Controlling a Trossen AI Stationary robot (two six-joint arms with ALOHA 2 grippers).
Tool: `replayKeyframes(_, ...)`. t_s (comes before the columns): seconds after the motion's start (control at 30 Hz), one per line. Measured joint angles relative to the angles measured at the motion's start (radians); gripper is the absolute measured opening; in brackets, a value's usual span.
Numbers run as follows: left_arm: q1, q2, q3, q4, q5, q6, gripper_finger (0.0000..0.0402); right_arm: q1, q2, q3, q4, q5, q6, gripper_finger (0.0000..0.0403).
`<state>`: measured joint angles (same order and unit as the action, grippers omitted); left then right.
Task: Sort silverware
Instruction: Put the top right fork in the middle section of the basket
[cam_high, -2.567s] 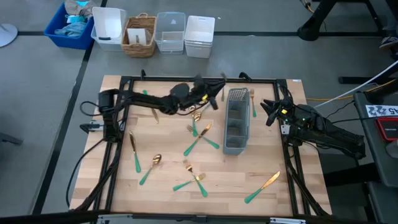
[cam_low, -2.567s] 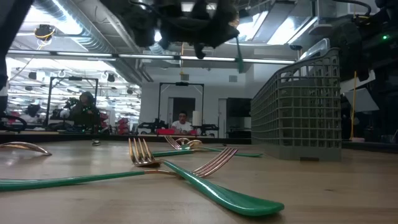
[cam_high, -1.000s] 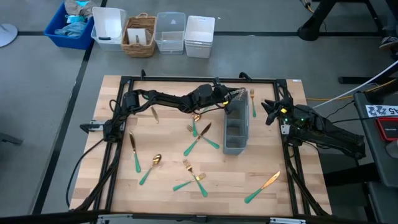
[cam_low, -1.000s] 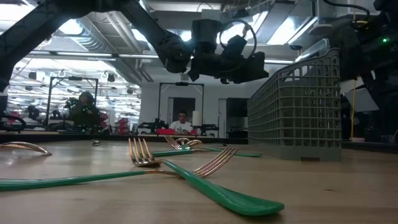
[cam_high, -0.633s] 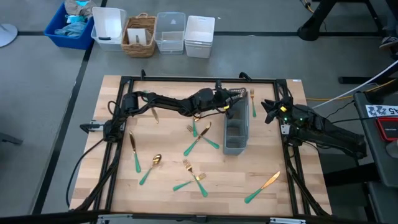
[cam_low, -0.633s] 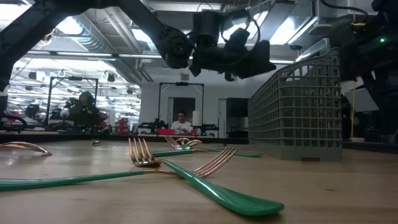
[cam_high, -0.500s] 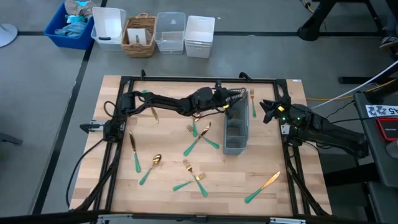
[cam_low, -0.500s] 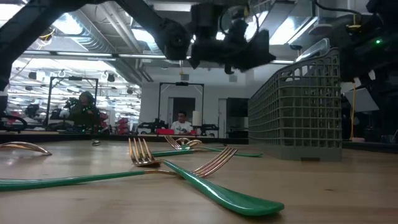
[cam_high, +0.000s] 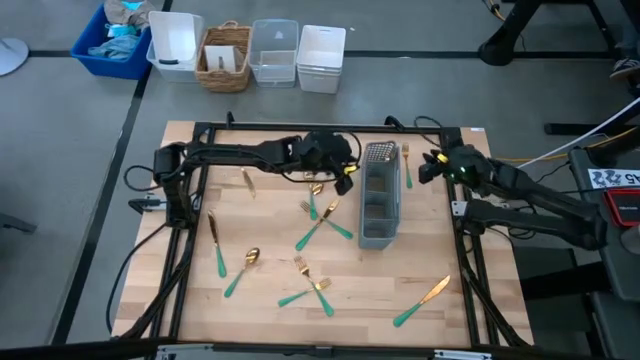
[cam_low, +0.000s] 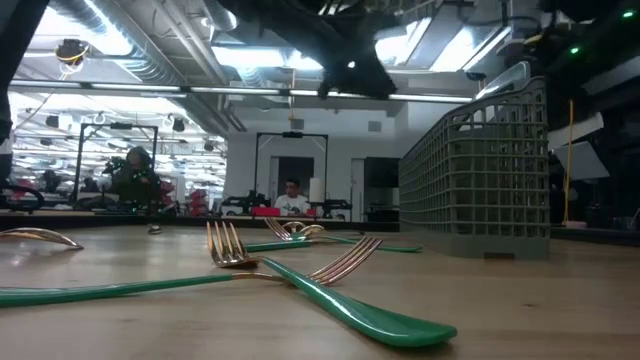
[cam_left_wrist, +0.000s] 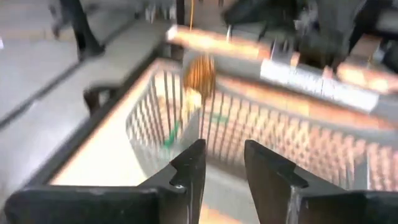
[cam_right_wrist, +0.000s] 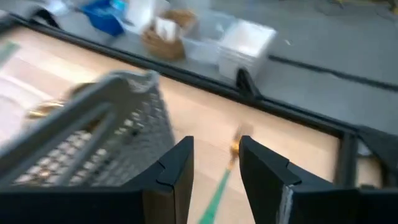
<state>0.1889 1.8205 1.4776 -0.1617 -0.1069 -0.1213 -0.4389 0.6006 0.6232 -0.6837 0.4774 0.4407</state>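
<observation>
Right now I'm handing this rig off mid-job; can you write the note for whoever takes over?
Left end effector: open, empty, beside the far end of the grey mesh caddy.
Right end effector: open, empty, just right of the caddy, near the fork lying beside it.
Done: one gold-headed piece shows through the caddy's mesh in the left wrist view.
Left: crossed pieces left of the caddy, fork pair nearer the front, spoon, knife at left, knife front right.
</observation>
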Motion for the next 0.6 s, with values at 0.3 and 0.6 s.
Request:
replayKeyframes(0.3, -0.038, -0.035, -0.002, -0.334, -0.071, -0.108, 0.0104, -0.400, 0.290, 0.034, -0.013, -0.432, -0.112, 0.0127)
replayKeyframes(0.6, -0.128, -0.129, -0.016, -0.555, -0.287, -0.144, 0.0104, -0.639, 0.576, 0.034, 0.095, -0.673, -0.220, 0.0127)
